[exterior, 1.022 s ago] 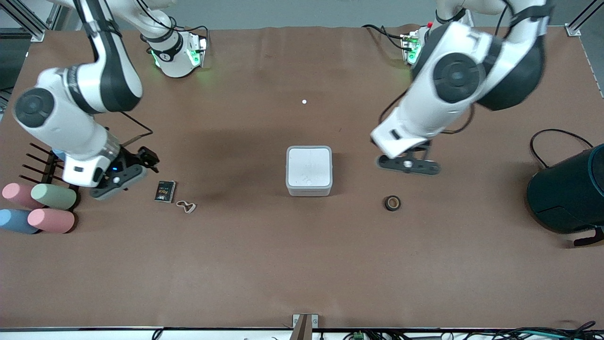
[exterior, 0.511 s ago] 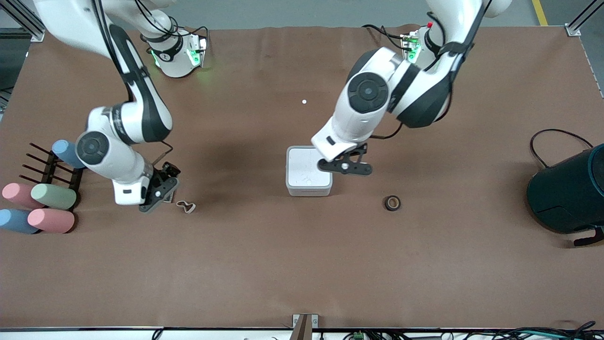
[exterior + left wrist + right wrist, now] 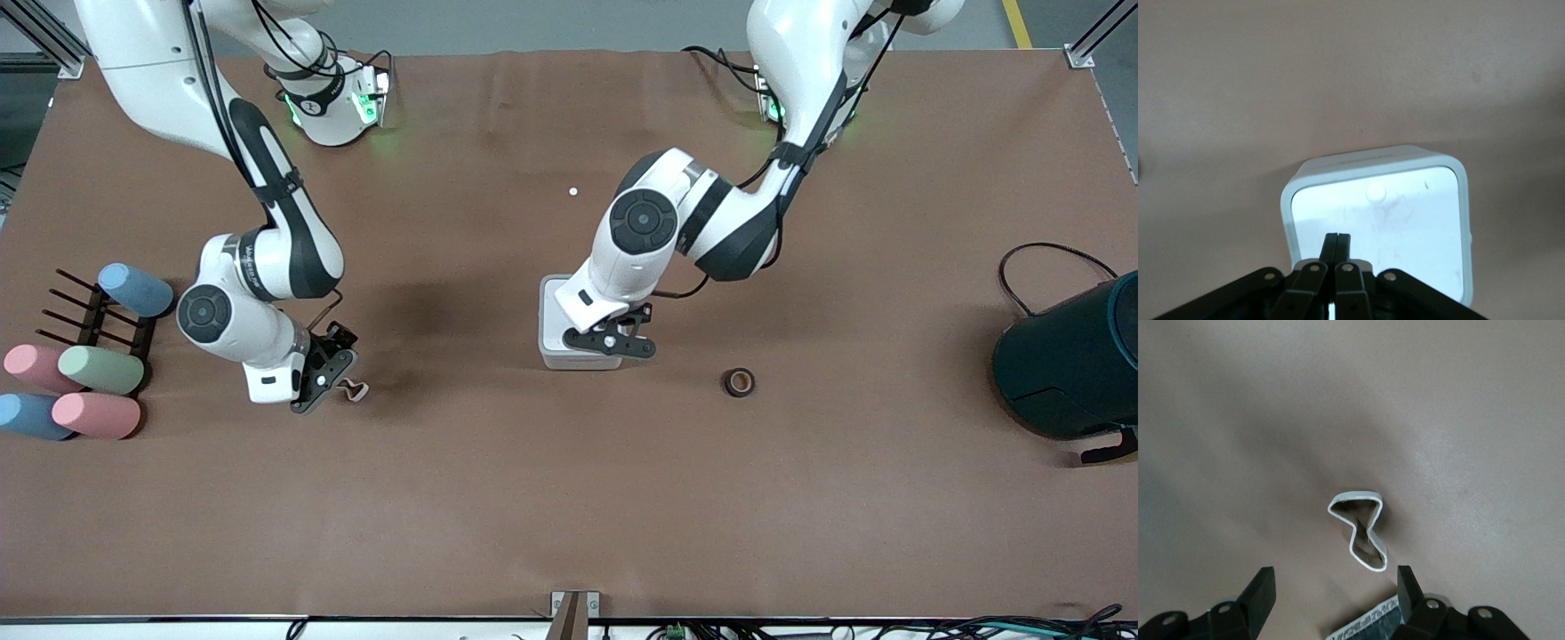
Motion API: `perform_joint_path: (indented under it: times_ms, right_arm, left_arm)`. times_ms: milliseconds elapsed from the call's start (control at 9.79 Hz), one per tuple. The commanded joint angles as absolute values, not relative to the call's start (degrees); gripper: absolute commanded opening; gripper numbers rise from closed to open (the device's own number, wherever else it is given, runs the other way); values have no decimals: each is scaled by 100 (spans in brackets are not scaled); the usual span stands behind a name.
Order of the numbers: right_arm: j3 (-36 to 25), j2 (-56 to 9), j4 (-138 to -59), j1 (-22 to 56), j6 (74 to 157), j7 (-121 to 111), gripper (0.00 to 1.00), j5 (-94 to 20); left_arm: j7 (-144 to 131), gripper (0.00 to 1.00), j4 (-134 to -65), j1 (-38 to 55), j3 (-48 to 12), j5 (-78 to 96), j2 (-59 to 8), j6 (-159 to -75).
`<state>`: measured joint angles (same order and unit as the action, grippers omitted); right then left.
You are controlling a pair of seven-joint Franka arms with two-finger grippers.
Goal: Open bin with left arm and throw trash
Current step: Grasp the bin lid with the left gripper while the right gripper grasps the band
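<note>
- White and pale grey, the bin (image 3: 553,331) sits at the middle of the brown tabletop (image 3: 569,498) with its flip lid down.
- Over the bin hangs the left end effector (image 3: 612,342), at the edge nearer the front camera; in the left wrist view its two fingers (image 3: 1337,248) are pressed together with nothing between them, just above the lid of the bin (image 3: 1391,213).
- Toward the right arm's end of the tabletop, the right end effector (image 3: 325,378) is low over the black packet (image 3: 1361,628), its fingers (image 3: 1260,593) spread wide to either side of the packet's printed edge.
- Just beside that end effector lies the white rubber-band loop (image 3: 356,389), pinched into a figure-eight shape and flat on the tabletop (image 3: 1361,530).
- Near the bin, toward the left arm's end and slightly nearer the front camera, rests the small dark tape roll (image 3: 739,382).
- Pastel cylinders (image 3: 96,391) are clustered by a black rack (image 3: 80,311) at the right arm's end; a dark teal cylinder (image 3: 1071,360) stands at the left arm's end.
</note>
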<state>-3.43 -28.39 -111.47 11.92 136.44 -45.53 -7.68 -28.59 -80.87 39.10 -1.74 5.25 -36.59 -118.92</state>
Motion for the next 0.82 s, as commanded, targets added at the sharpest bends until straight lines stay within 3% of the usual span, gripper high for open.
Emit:
perform_joint_path:
  times_ms: [0,307,715]
  right_arm:
    - [-334,-2988,-11030,1213,13754,-4693,73,-870]
    - [-334,-3128,-10978,1257,14044,-4693,70,-844]
    - [-334,-3436,-10810,1266,14333,-4957,66,-817]
  left_arm:
    - [-2874,0,-7884,4043,-132,317,-3867,-12005]
    - [-2944,0,-7875,4052,-141,325,-3893,-12602]
    - [-2953,0,-7848,4121,-141,316,-4157,-12770]
